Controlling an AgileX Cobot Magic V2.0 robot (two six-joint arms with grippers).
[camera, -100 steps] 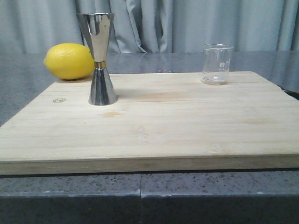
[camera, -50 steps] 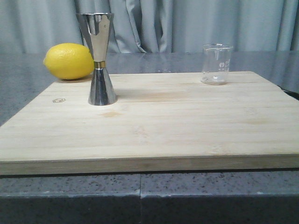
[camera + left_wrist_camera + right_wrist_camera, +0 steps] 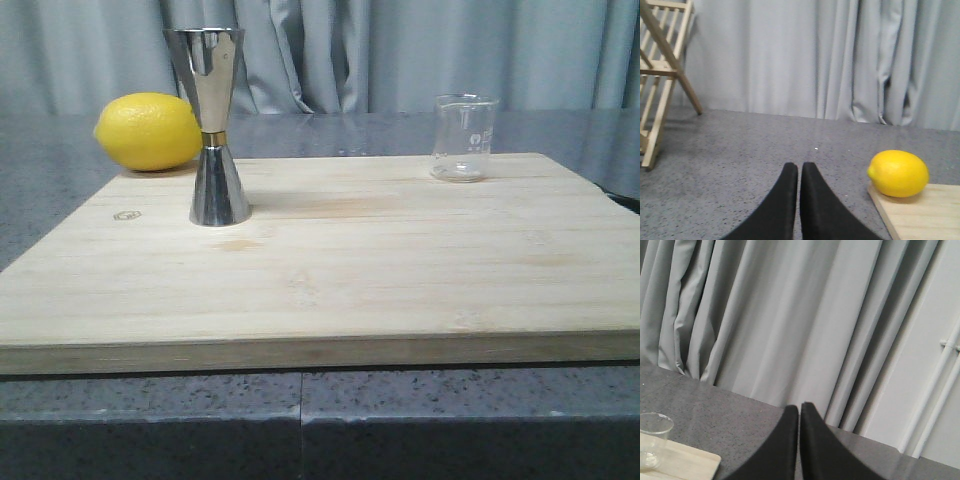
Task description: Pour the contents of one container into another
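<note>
Both beaker (image 3: pixel 464 138) and jigger (image 3: pixel 211 125) stand upright.

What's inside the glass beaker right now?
The beaker on the wooden board looks clear right through; no liquid level is visible. A thin film at its base can't be ruled out. The jigger's steel walls hide its inside.

Glass beakers: one, clear (image 3: pixel 465 137)
Steel jiggers: one, hourglass-shaped with a gold-tinted waist (image 3: pixel 210 125)
Lemons: one, yellow (image 3: pixel 149 131)
Wooden cutting boards: one, pale (image 3: pixel 330 270)
Grippers: two, the left gripper (image 3: pixel 799 167) and the right gripper (image 3: pixel 799 410)
Wooden racks: one, partly seen in the left wrist view (image 3: pixel 662 75)
</note>
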